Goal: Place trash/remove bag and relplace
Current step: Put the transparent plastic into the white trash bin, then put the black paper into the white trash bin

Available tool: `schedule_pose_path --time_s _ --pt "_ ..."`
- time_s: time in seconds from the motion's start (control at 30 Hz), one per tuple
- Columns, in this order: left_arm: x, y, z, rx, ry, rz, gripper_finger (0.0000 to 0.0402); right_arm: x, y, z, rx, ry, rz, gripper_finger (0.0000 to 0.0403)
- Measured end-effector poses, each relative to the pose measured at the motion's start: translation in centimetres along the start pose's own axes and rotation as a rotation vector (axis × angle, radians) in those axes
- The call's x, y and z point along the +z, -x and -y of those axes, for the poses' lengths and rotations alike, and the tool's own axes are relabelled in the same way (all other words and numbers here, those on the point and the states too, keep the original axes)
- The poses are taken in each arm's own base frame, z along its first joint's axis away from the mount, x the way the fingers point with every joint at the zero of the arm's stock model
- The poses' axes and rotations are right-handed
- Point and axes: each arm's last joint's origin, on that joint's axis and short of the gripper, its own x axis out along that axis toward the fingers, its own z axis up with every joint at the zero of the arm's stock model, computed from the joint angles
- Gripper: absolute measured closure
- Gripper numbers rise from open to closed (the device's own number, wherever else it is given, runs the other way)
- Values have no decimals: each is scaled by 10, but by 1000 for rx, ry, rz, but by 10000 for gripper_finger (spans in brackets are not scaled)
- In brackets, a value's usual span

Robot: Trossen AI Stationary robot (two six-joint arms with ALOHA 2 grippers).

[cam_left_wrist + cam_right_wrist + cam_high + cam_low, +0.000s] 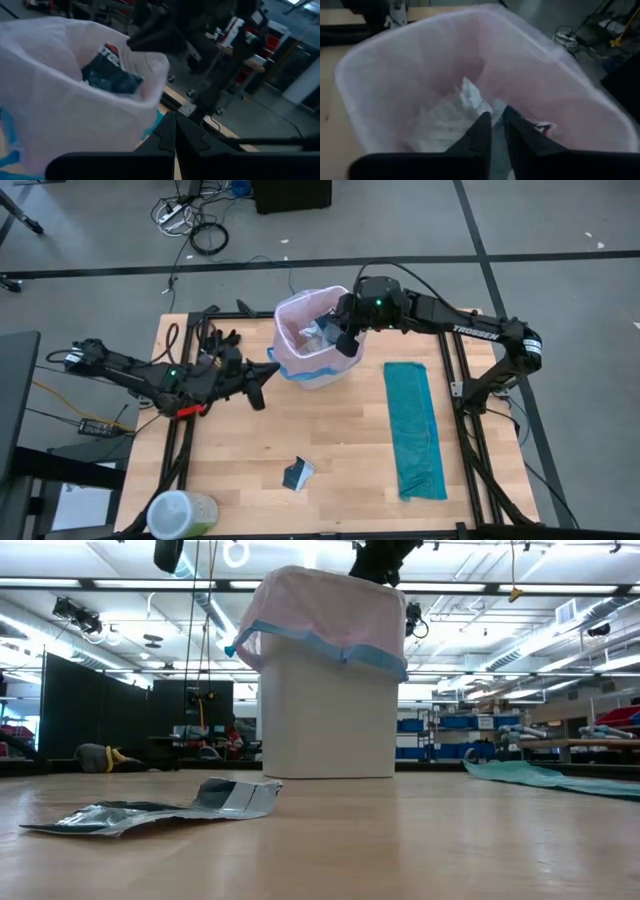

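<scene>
A white bin [325,720] stands at the table's far middle. It is lined with the pale pink bag [298,330], whose blue-banded rim [330,645] is folded over the outside. Crumpled white paper and a dark packet [455,115] lie inside. My right gripper [345,342] hovers over the bin's right rim, pointing down into it [497,122], fingers a narrow gap apart and holding nothing. My left gripper [262,385] is shut [175,135] on the bin's left, near its side. One black-and-white packet [297,473] lies flat on the near table [170,808].
A teal-green plastic bag [415,430] lies flat in a long strip on the table's right side. A round white-lidded container [180,515] stands at the near left corner. Bare wood lies between the bin and the loose packet.
</scene>
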Motion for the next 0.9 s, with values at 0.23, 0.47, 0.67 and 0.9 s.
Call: schedule_pose_path --time_s 0.23,0.47,0.67,0.9 --pt "4 -5 -6 34 5 24 394 13 21 2 46 9 108 244" --pt "4 -7 -10 63 -15 13 394 3 44 -41 495 -14 -19 212" --pt "-1 -7 -12 45 -51 -52 394 -41 26 -101 522 -60 -197 212" --pt "-8 -6 -8 -135 -64 -216 394 -96 -12 -189 520 -292 -151 210"
